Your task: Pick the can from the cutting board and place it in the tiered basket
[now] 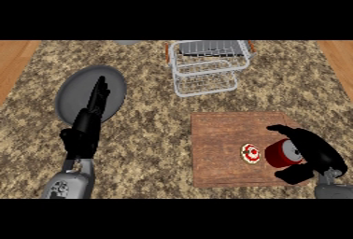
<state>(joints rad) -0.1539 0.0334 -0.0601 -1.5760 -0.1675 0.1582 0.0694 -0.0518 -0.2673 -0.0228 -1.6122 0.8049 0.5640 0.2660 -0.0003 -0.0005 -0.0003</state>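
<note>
- Listing from the near edge outward, we record first our right hand (314, 154) at the lower right, its fingers and thumb curled round the can (283, 153).
- We note the can as red-sided with a grey end, standing upright at the right part of the cutting board (221, 130), inside the curl of the hand.
- We list a small round red-and-white item (251, 153) lying on the board just left of the can; we cannot tell what it is.
- We enter the cutting board as brown wood, resting on the speckled counter (151, 135).
- We log our left hand (89, 121) at the left, fingers straight and together, reaching out over a grey round plate (76, 91) and holding nothing.
- We place the white wire tiered basket (207, 67) farthest off, beyond the board and well apart from the can.
- We mark wooden flooring (14, 60) at both far sides of the counter.
</note>
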